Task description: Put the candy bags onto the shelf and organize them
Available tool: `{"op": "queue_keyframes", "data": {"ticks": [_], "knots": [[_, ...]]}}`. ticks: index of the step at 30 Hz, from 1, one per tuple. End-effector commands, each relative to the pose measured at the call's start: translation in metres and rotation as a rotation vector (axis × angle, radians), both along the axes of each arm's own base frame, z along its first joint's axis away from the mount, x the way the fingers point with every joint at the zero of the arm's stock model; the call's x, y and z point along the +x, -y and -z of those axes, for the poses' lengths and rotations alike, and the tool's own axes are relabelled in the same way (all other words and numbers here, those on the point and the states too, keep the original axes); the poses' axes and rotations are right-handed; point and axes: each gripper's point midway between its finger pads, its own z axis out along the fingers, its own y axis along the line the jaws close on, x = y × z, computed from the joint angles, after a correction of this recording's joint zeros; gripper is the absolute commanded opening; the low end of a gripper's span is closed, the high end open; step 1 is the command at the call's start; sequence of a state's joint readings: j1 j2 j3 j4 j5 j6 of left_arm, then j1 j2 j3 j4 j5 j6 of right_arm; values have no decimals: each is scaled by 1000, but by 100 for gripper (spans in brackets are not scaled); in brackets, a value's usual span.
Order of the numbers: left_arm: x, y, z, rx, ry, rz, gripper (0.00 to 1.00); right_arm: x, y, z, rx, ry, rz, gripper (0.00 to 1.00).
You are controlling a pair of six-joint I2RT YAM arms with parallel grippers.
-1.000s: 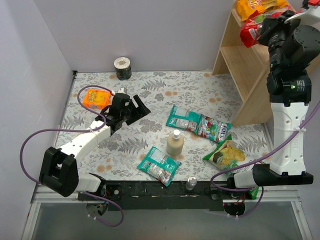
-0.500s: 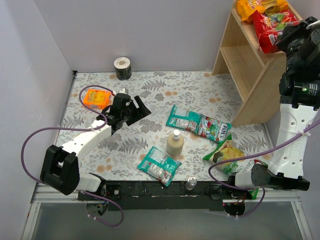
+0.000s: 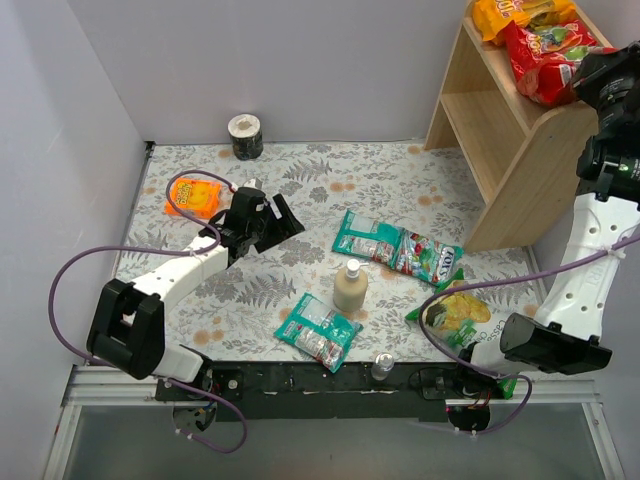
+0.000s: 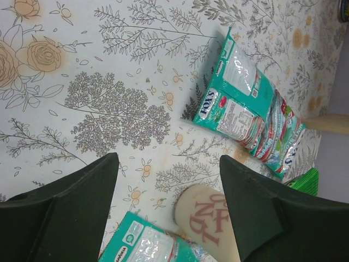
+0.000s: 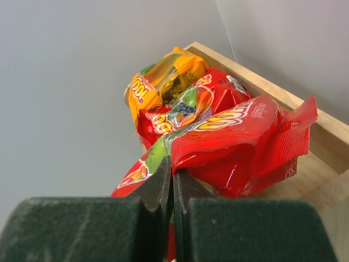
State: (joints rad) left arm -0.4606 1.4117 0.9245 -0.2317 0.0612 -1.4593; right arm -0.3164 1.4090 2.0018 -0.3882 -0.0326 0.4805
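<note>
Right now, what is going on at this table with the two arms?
The right hand is shut on a red candy bag at the top board of the shelf, where an orange-yellow bag and a second red bag already lie. The left hand hangs open above the table, over three teal bags not yet shelved.

This looks like a robot test cell in a lab rather than a home. Plain pale partition walls point(image 3: 300, 60) box in a small worktop point(image 3: 300, 200) covered by a floral cloth. The left arm point(image 3: 170, 275) and right arm point(image 3: 590, 250) are bolted to a black rail point(image 3: 300, 378) along the bottom edge, and loose purple cables point(image 3: 52, 305) trail from them.
</note>
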Motion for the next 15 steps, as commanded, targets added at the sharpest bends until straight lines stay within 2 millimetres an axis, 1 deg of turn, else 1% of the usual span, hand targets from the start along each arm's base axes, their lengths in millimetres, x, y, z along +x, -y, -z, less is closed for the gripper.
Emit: {"op": "queue_keyframes", "data": {"ticks": [1, 8, 12, 13, 14, 15], "knots": [[8, 6, -17, -8, 52, 19, 74, 10, 0, -29, -11, 112, -59, 1], [12, 5, -15, 4, 54, 12, 75, 28, 14, -10, 25, 70, -53, 1], [14, 5, -15, 8, 55, 9, 75, 27, 12, -5, 30, 56, -63, 1], [15, 6, -14, 8, 52, 10, 75, 22, 11, -5, 27, 59, -58, 13], [15, 6, -15, 7, 53, 12, 75, 18, 11, -7, 20, 66, -50, 22], [15, 7, -16, 4, 54, 12, 75, 14, 12, -9, 15, 76, -38, 35]]}}
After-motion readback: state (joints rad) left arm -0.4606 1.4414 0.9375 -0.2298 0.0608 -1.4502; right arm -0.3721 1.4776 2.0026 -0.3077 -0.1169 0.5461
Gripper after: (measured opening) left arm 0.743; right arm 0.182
